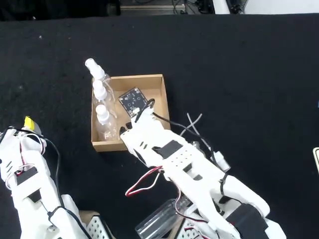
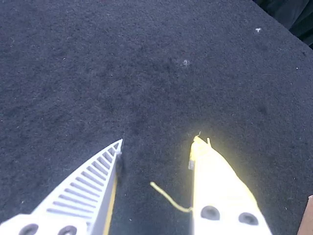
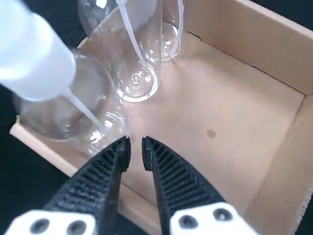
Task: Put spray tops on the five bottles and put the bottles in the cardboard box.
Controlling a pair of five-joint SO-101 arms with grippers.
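From where I stand I count three spray-topped bottles [image 1: 101, 92] standing in one cardboard box [image 1: 137, 77], one clear container [image 1: 159, 219] lying by the arms' bases, two thin white tubes [image 1: 194, 122] on the cloth, and two arms, left arm [image 1: 25, 184] and right arm [image 1: 189, 169].

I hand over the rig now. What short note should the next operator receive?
Left gripper: open, empty, over the black table.
Right gripper: nearly shut, empty, above the cardboard box.
Done: three bottles with spray tops stand in the box along one wall.
To do: two more bottles to top and box; what seems a clear bottle lies by the arm bases.
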